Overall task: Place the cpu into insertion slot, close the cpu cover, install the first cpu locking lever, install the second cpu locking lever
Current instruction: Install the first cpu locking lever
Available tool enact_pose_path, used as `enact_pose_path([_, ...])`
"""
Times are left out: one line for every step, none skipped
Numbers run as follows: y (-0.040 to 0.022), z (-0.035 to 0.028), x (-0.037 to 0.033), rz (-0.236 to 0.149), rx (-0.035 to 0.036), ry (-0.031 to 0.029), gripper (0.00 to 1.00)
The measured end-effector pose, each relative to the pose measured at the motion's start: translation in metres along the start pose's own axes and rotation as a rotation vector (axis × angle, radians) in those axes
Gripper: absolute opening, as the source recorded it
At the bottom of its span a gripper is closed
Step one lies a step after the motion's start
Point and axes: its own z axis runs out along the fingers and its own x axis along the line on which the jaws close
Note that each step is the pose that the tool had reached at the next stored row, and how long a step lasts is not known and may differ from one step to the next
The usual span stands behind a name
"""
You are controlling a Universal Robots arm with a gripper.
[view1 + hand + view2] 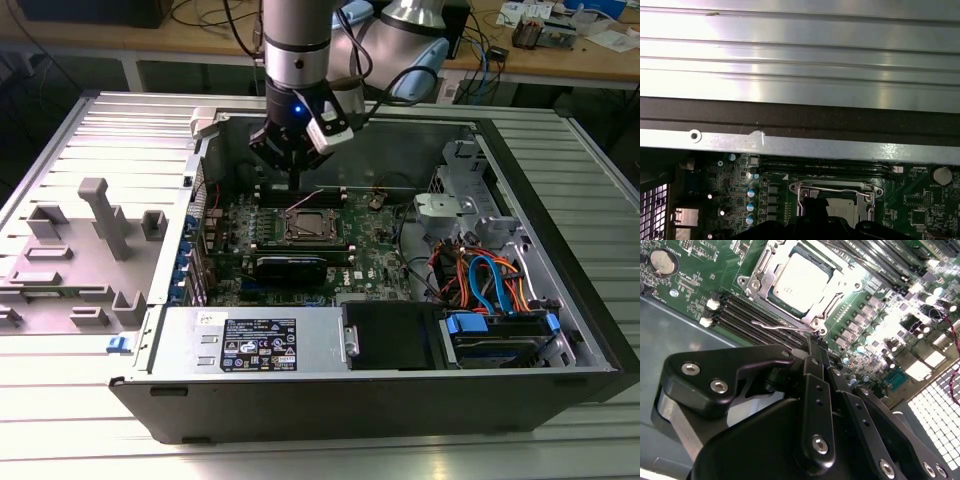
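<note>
The end effector [292, 172] hangs inside the open computer case [560, 290], just over the far edge of the socket; in the second wrist view its black fingers [816, 371] stand pressed together with no gap showing and nothing between them, their tips close to a thin wire locking lever [782, 326].

The case is sheet steel, grey and hard-edged, resting on a ribbed metal tabletop [120, 130]. Inside lies the green motherboard [375, 250], stiff but brittle, crowded with small capacitors and long black memory slots [747, 315].

The insertion slot [800, 282] sits near the board's middle, framed by the cpu cover [762, 275], a thin grey stamped plate that appears lowered around the chip. The cpu [801, 277] lies seated in the window, flat, with a dull silver top.

By my judgement the chip is light, rigid and smooth, best handled by its edges; the socket contacts beneath bend easily. The lever is springy round wire, best caught at its bent end.
</note>
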Motion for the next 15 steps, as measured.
enact_pose_path([0.0000, 0.0003, -0.0017, 0.000, -0.0058, -0.0004, 0.11])
enact_pose_path([0.0000, 0.0009, -0.0031, 0.000, -0.0081, -0.0007, 0.11])
enact_pose_path([-0.0002, 0.0015, -0.0040, 0.000, -0.0091, -0.0009, 0.11])
enact_pose_path([-0.0003, 0.0015, -0.0041, 0.000, -0.0089, -0.0007, 0.11])
enact_pose_path([-0.0003, 0.0016, -0.0041, 0.000, -0.0088, -0.0006, 0.11])
enact_pose_path([-0.0003, 0.0023, -0.0041, 0.000, -0.0096, -0.0009, 0.11])
enact_pose_path([-0.0003, 0.0041, -0.0045, 0.000, -0.0100, -0.0009, 0.11])
enact_pose_path([-0.0004, 0.0056, -0.0051, 0.000, -0.0100, -0.0009, 0.11])
enact_pose_path([0.0000, 0.0075, -0.0070, 0.000, -0.0099, -0.0007, 0.11])
enact_pose_path([0.0004, 0.0090, -0.0085, 0.000, -0.0100, -0.0009, 0.11])
enact_pose_path([0.0007, 0.0102, -0.0087, 0.000, -0.0110, -0.0010, 0.11])
enact_pose_path([0.0012, 0.0115, -0.0088, 0.000, -0.0122, -0.0011, 0.11])
enact_pose_path([0.0029, 0.0137, -0.0091, 0.000, -0.0134, -0.0010, 0.11])
enact_pose_path([0.0032, 0.0150, -0.0097, 0.000, -0.0138, -0.0012, 0.11])
enact_pose_path([0.0035, 0.0161, -0.0097, 0.000, -0.0142, -0.0011, 0.11])
